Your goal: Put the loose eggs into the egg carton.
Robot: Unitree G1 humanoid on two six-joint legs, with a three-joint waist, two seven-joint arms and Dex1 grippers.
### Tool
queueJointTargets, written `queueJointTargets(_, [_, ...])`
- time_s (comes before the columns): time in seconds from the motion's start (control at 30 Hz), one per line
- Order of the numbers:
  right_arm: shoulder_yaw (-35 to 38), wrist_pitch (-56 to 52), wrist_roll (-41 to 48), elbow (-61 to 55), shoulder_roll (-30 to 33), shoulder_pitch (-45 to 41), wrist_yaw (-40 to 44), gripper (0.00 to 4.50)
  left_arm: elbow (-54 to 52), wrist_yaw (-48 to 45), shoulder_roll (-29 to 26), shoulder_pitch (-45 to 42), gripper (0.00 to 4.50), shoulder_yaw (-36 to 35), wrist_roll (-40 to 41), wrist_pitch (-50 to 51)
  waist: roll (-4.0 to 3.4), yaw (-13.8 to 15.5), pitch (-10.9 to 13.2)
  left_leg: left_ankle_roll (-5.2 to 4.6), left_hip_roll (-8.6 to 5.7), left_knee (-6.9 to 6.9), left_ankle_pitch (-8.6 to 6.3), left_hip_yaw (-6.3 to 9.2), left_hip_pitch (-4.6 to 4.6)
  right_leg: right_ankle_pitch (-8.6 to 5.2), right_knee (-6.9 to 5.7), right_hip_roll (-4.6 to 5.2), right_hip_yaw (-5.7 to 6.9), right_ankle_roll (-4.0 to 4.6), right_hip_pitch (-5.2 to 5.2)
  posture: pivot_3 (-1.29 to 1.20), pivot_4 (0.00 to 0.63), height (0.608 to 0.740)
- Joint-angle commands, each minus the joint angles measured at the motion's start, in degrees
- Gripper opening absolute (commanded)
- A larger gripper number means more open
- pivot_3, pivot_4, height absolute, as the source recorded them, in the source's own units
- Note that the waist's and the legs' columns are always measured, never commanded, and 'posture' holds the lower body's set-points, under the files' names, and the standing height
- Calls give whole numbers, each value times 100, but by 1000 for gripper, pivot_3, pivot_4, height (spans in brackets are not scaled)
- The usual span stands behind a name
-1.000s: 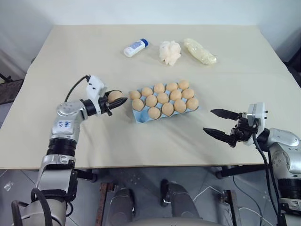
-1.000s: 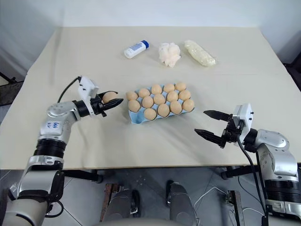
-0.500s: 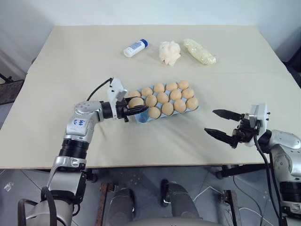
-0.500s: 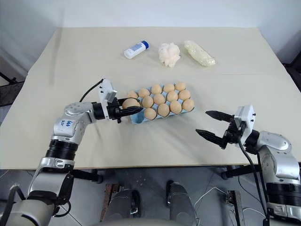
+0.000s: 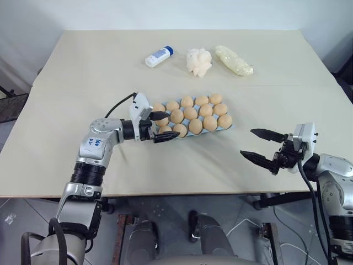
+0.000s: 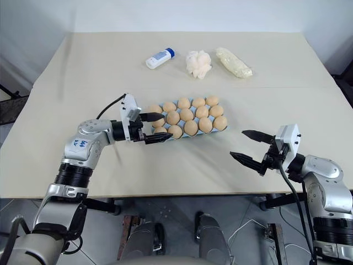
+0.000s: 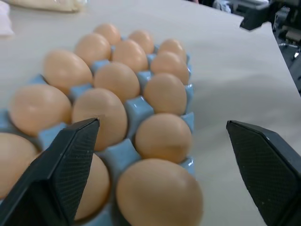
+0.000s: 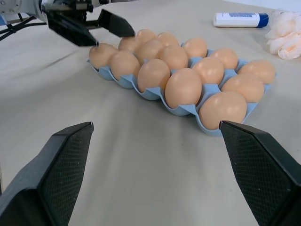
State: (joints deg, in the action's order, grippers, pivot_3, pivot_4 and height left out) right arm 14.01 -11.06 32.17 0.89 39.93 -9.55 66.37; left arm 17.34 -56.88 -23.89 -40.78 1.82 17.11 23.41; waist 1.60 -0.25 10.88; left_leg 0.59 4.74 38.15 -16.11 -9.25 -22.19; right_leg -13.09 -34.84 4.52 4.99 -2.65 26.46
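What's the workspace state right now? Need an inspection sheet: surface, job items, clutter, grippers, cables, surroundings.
Surface: beige table, flat, no spills seen.
Job's things: light blue egg carton mid-table; the eggs sit in its cups, and every cup that shows holds one. No loose egg seen on the table.
Clutter: white bottle with blue cap, white fluffy lump and pale oblong bag, lined up at the far side, apart from the carton.
Grippers: left gripper open at the carton's left end, holding nothing; right gripper open, right of the carton, holding nothing.
Cables: black cable looped at the left wrist; another along the right forearm.
Surroundings: pale wall behind, grey floor below.
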Motion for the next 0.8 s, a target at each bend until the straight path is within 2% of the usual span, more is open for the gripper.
queueJointTargets(0.03, [189, 111, 103, -73, 32, -99, 12, 4500, -262, 95, -76, -203, 4486, -378, 291, -9, 0, 3, 0, 0, 0, 0, 0, 0, 0, 0, 0, 0, 0, 0, 0, 0, 150, 740])
queueJointTargets(0.13, [162, 103, 87, 39, 77, -257, 75, 4500, -478, 138, -296, -166, 4486, -820, 543, 59, 1, -11, 0, 0, 0, 0, 0, 0, 0, 0, 0, 0, -1, 0, 0, 0, 150, 740])
queueJointTargets(0.23, [109, 141, 58, 310, 109, -600, 220, 4500, -655, 195, -675, 93, 4486, -1179, 847, 601, 0, -70, 0, 0, 1, -1, 0, 0, 2, 0, -5, -1, -4, 0, 3, 0, 150, 740])
queueJointTargets(0.43, [-89, 165, -57, 749, 73, -1141, 476, 4500, -730, -343, -1115, 840, 4486, -1503, 968, -31, 0, -132, 0, 2, 0, -4, 1, -4, 6, 0, -13, 0, -5, 0, 3, 0, 150, 740])
queueJointTargets(0.8, [-154, 188, -67, 1126, 70, -1485, 695, 4500, -260, -496, -1221, 977, 4486, -1736, 1046, -529, 1, -126, 0, 4, 1, -3, 0, -2, 4, 0, -11, 1, -2, 1, 2, 0, 150, 740])
